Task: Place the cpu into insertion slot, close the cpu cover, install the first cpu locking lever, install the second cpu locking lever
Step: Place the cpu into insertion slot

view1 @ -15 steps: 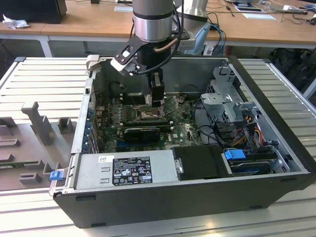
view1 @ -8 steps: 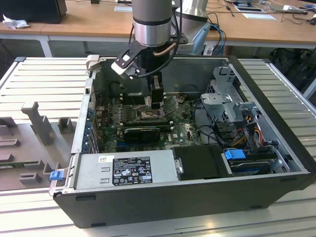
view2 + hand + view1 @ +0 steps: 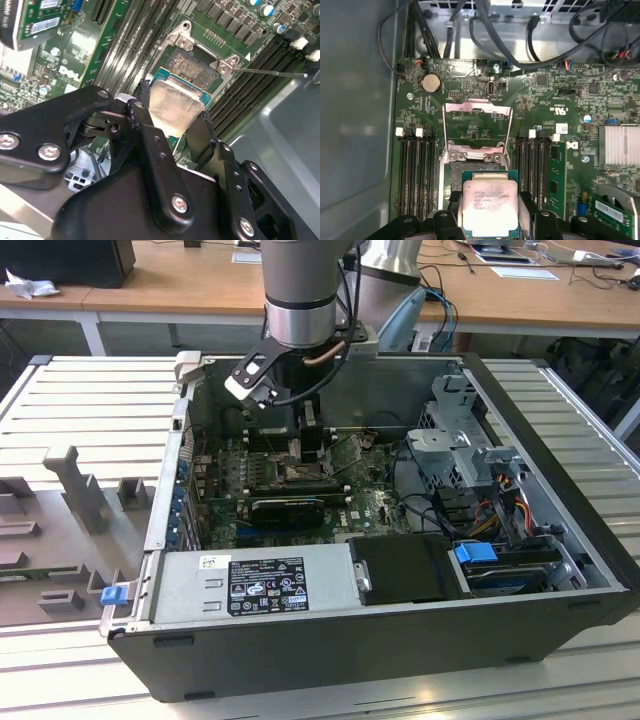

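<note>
**Cpu clamped in the fingers over the open slot**

The two black fingers (image 3: pixel 146 125) are closed tightly on the cpu (image 3: pixel 176 107), one on each of two opposite edges. Its silvery top plate faces the camera in both wrist views.

The cpu is over the near part of the insertion slot (image 3: pixel 192 62), and the far part of the slot's centre lies uncovered beyond it. I cannot tell if the underside of the cpu already touches the slot.

In the first wrist view, the cpu cover (image 3: pixel 478 106) is folded back on the far side of the slot. The green board shows through its cut-out middle. Long black memory slots (image 3: pixel 417 170) run on both sides of the slot, and a round coin battery (image 3: pixel 431 82) sits further away on the board. In the second wrist view, a thin metal rod (image 3: pixel 270 73) sticks out sideways from a corner of the slot.

In the exterior view, the arm (image 3: pixel 300 280) reaches straight down into the open computer case (image 3: pixel 400 650). The case lies on a ribbed metal desk (image 3: pixel 90 400). A grey fixture (image 3: pixel 70 490) rests on the desk at the exterior view's left.
</note>
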{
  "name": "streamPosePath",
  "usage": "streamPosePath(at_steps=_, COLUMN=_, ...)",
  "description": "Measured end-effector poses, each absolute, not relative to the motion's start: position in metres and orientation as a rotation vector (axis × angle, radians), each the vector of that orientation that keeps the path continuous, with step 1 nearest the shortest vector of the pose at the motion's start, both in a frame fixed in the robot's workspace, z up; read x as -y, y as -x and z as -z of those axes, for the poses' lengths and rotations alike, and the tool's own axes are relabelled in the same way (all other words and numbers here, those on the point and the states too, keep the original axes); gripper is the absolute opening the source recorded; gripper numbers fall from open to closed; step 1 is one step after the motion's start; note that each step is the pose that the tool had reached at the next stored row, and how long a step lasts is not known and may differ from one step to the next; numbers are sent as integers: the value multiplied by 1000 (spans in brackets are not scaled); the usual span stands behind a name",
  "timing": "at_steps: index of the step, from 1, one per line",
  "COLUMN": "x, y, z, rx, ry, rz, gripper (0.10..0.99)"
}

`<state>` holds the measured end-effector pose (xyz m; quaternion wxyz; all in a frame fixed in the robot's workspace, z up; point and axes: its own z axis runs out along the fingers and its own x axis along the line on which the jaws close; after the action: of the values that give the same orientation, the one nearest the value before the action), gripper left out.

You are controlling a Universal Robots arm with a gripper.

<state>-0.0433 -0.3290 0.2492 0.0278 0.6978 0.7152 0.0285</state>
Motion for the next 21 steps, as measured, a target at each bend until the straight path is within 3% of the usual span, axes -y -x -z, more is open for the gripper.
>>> streamPosePath(at_steps=21, x=317, y=47, z=-206, rx=-2180, ry=-2181, rz=-87, gripper=533)
